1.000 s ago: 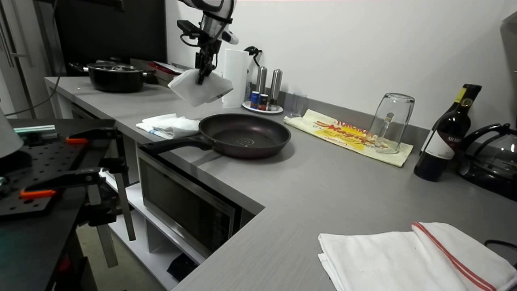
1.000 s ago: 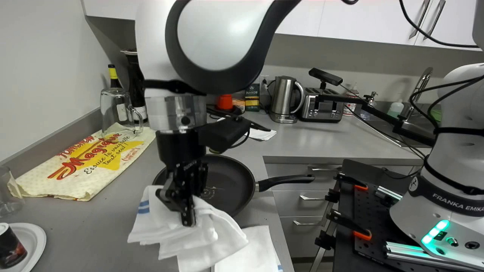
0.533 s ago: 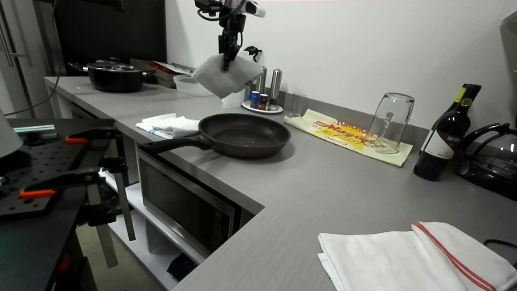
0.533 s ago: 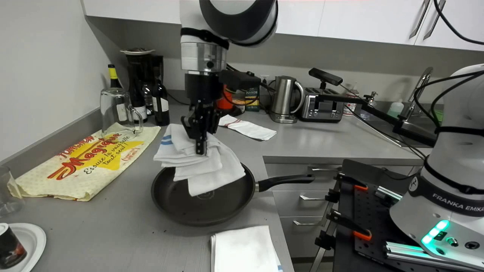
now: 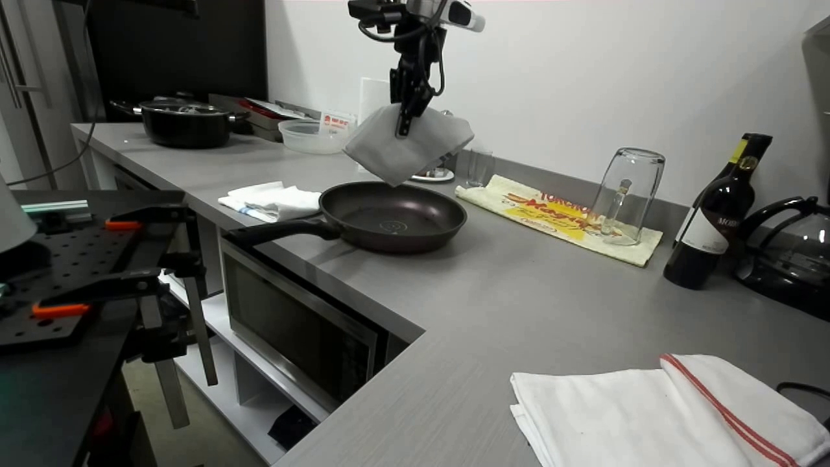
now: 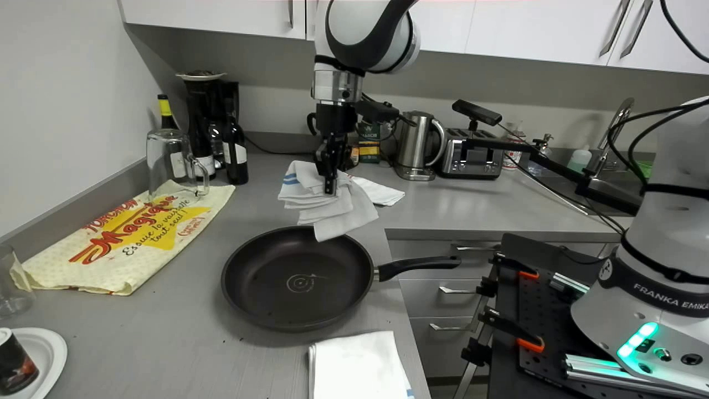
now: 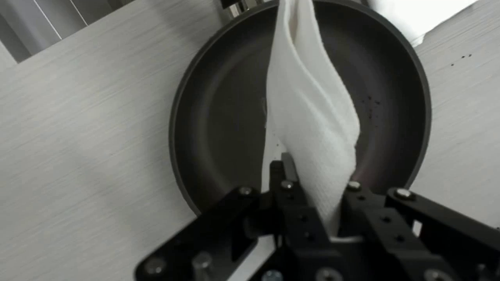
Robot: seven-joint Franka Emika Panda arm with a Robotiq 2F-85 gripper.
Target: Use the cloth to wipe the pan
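A black frying pan (image 5: 395,227) stands on the grey counter; it also shows in an exterior view (image 6: 299,302) and in the wrist view (image 7: 234,117). Small dark specks (image 7: 371,105) lie in the pan. My gripper (image 5: 402,130) is shut on a folded white cloth (image 5: 434,146) with blue stripes and holds it in the air. In an exterior view the gripper (image 6: 330,188) and cloth (image 6: 310,191) hang toward the pan's far rim, a cloth corner overlapping it. In the wrist view the cloth (image 7: 312,109) sits between the fingers (image 7: 287,171) and covers part of the pan.
A second white cloth (image 6: 360,366) lies beside the pan. A yellow towel (image 6: 138,238) with an upturned glass mug (image 6: 171,160) lies along the wall. A red-striped cloth (image 5: 648,408) and a wine bottle (image 5: 720,214) are farther along. The pan handle (image 5: 285,231) points to the counter edge.
My gripper has carried the cloth across over the pan, rightward in both exterior views, from the second white cloth's side to the pan's far side. The pan has not moved.
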